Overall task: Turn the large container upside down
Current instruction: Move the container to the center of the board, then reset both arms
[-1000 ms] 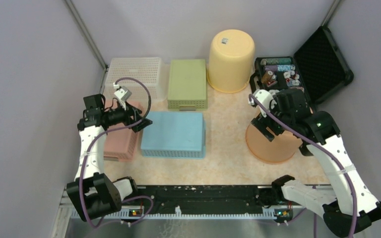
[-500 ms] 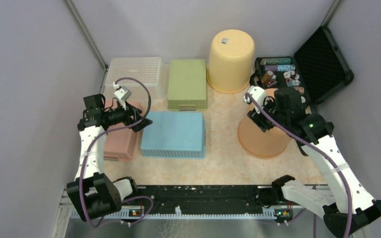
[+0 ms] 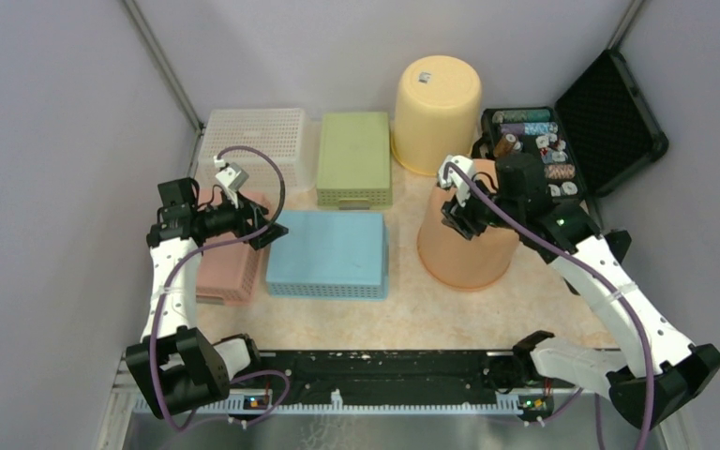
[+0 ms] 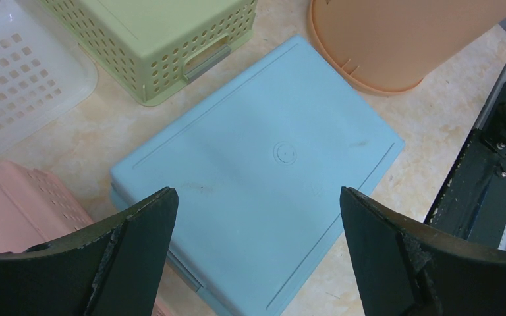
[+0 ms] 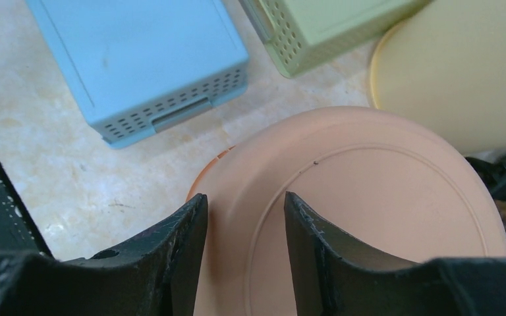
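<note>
The orange container (image 3: 473, 258) stands right of centre in the overhead view, with its wide mouth on the table (image 3: 412, 314) and its flat base up. The right gripper (image 5: 244, 201) sits on that base with its jaws half closed astride the edge, sliding the container left across the table; I cannot tell whether they actually pinch it. The left gripper (image 4: 257, 191) hangs spread wide and empty above the blue basket (image 3: 328, 253), likely parked out of the way. The yellow bucket (image 3: 436, 103) at top centre carries a pale sticker (image 3: 427, 78), too small to read.
</note>
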